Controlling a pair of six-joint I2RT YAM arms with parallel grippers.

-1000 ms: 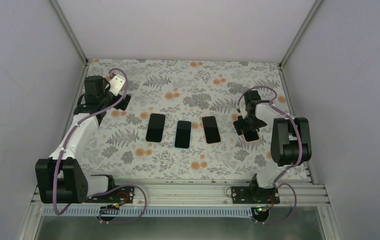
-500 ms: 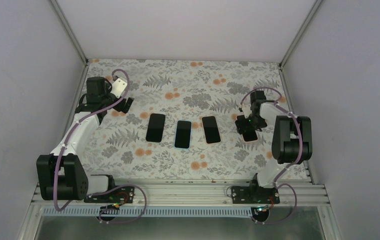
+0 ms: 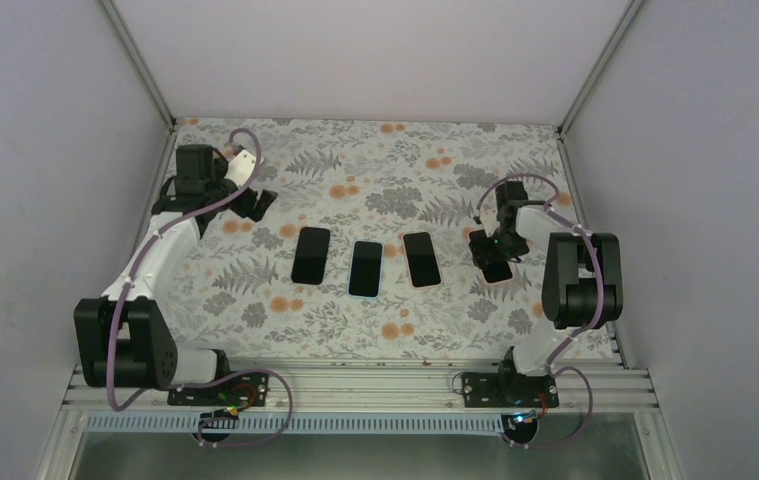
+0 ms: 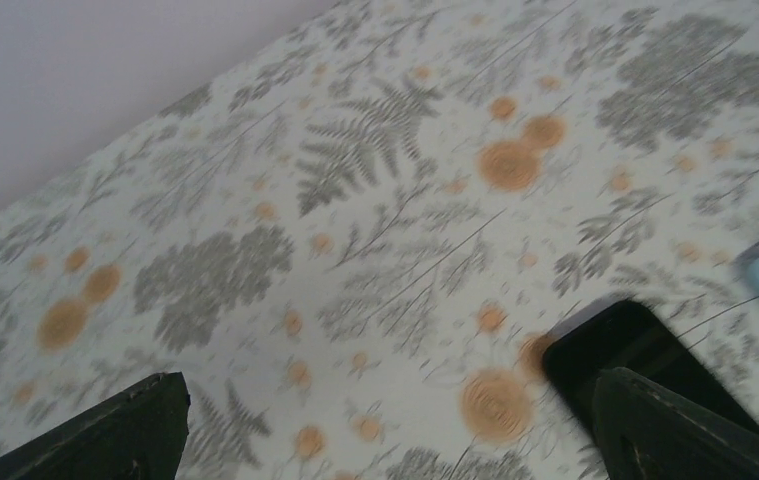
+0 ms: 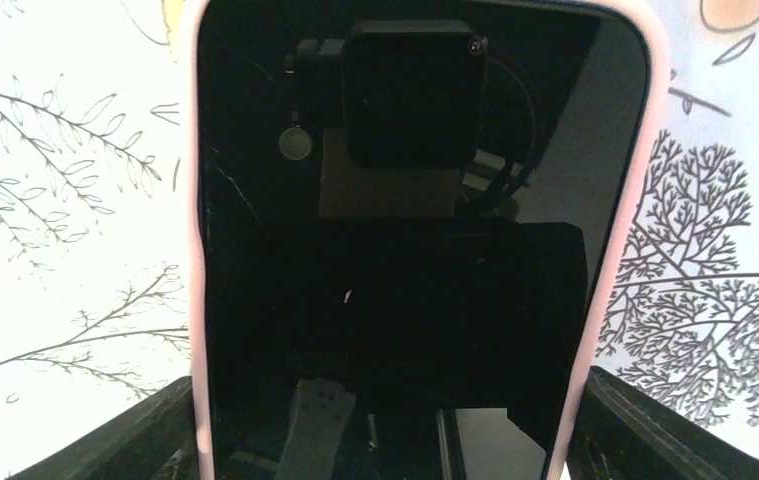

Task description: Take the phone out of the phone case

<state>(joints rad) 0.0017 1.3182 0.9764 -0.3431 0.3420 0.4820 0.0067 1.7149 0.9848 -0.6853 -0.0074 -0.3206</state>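
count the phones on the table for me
4. Three lie in a row mid-table: left phone, middle phone, right phone. The fourth phone, in a pink case, sits under the right gripper, partly hidden from above.

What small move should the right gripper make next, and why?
Probably lift the pink-cased phone with the right gripper: its fingers have closed on the phone's two long edges.
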